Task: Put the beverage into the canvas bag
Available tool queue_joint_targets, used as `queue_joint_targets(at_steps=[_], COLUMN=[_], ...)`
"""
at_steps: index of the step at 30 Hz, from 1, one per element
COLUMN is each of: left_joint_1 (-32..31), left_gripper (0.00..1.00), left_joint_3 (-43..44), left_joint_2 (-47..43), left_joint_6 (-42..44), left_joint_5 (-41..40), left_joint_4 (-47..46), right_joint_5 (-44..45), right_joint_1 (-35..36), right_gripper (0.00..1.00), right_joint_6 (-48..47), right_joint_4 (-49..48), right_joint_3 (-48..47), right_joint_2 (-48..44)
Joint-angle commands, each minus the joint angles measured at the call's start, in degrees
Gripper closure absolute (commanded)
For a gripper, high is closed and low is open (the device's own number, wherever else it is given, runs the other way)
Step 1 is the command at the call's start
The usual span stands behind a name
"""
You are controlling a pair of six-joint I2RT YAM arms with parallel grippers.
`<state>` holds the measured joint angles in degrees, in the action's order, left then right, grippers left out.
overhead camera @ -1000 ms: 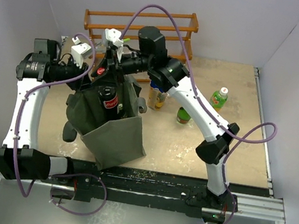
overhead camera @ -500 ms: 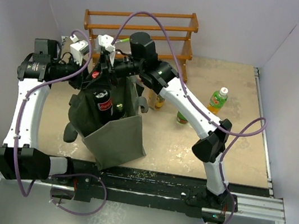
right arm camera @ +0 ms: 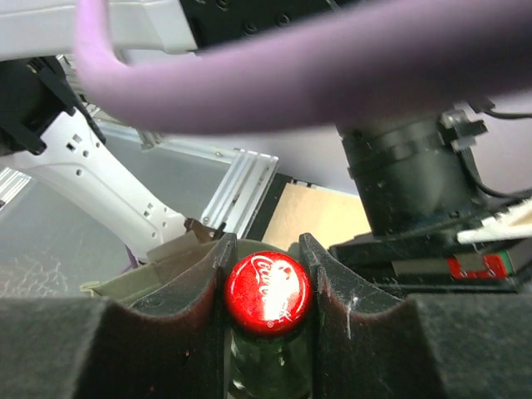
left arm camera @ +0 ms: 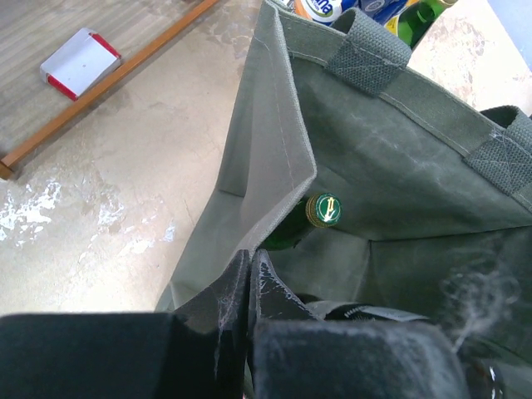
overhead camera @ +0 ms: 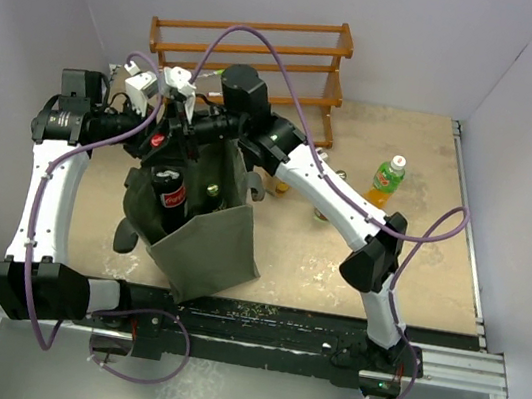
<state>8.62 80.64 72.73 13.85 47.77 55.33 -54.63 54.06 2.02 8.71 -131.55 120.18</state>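
The beverage, a dark cola bottle (overhead camera: 170, 194) with a red cap (right arm camera: 268, 293), stands upright with its lower part inside the open mouth of the canvas bag (overhead camera: 206, 246). My right gripper (right arm camera: 266, 246) is shut on the bottle's neck, just under the cap. In the left wrist view my left gripper (left arm camera: 248, 268) is pinched shut on the cloth rim of the bag (left arm camera: 374, 158), holding the near wall up. A green bottle with a gold cap (left arm camera: 322, 209) stands on the bag's floor.
A wooden rack (overhead camera: 259, 52) stands against the back wall. A green and orange bottle (overhead camera: 388, 175) stands on the table to the right. More bottles (left arm camera: 332, 8) crowd just behind the bag. A white and red box (left arm camera: 81, 60) lies beyond the rack's rail.
My right arm has swung left and lowered the cola bottle deeper into the bag. My left gripper has closed on the bag's rim.
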Motion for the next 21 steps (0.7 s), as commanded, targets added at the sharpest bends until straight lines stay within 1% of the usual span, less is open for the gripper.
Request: queue_joint_targets(at_steps=[1, 4, 10, 21], left_joint_1=[0.17, 0.15, 0.17, 0.08], left_gripper=[1.00, 1.00, 1.00, 1.00], left_joint_3=[-0.18, -0.10, -0.13, 0.21], left_joint_2=[-0.78, -0.83, -0.88, -1.47], left_joint_6=[-1.69, -1.71, -1.34, -0.58], left_joint_5=[2.85, 3.07, 3.22, 3.64], left_joint_4=[-2.15, -2.21, -1.90, -1.74], right_joint_5=[-3.81, -3.75, -3.05, -1.28], right_joint_1=[0.52, 0.52, 0.45, 0.34], right_gripper=[1.00, 1.00, 1.00, 1.00], right_joint_6=[2.52, -0.19, -9.05, -15.93], right_joint_4=[-12.90, -12.06, -8.65, -7.51], right_joint_3=[-5.28, -4.19, -3.63, 1.37], right_joint_2=[-5.01, -4.82, -3.40, -1.07])
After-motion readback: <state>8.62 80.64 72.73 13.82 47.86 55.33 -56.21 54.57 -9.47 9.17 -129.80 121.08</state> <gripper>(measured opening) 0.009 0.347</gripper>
